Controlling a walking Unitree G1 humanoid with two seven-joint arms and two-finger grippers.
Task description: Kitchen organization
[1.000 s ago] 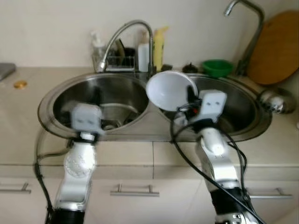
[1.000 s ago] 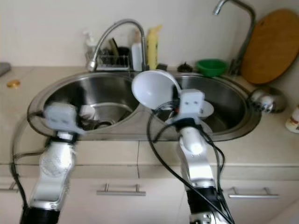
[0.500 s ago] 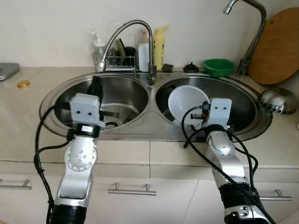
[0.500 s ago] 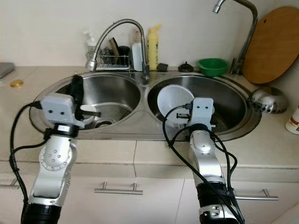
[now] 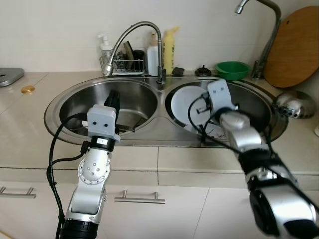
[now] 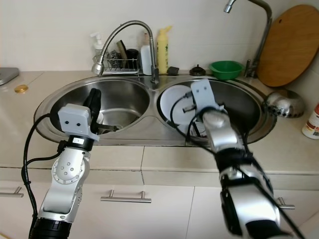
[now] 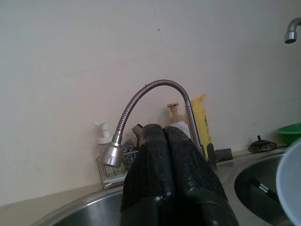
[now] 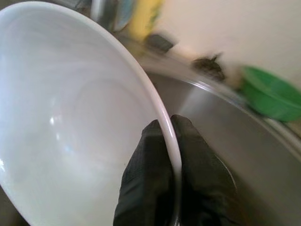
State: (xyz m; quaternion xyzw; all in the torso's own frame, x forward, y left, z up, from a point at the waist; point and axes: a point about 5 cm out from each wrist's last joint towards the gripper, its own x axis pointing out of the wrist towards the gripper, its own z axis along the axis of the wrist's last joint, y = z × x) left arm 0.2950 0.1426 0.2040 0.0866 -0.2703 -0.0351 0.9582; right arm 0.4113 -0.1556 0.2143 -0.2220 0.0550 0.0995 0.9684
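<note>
A white bowl [image 5: 185, 103] stands tilted on edge inside the right basin of the steel double sink [image 5: 149, 137]. My right gripper [image 8: 168, 129] is shut on the bowl's rim [image 8: 160, 110], one finger inside and one outside. The right arm's wrist block [image 5: 221, 95] hangs over that basin beside the bowl. My left gripper [image 5: 113, 96] points upward over the left basin, shut, with nothing between its fingers [image 7: 181, 155].
A curved faucet [image 5: 147, 27] rises behind the sink divider, next to a wire rack with bottles [image 5: 124, 62] and a yellow bottle [image 5: 169, 44]. A green bowl [image 5: 232, 70], a second tap [image 5: 266, 35], a wooden board [image 5: 294, 47] and a steel bowl [image 5: 294, 104] sit at the right.
The right gripper has carried the white bowl from above the sink divider down into the right basin, and the right arm has swung forward. The left gripper shifted slightly right.
</note>
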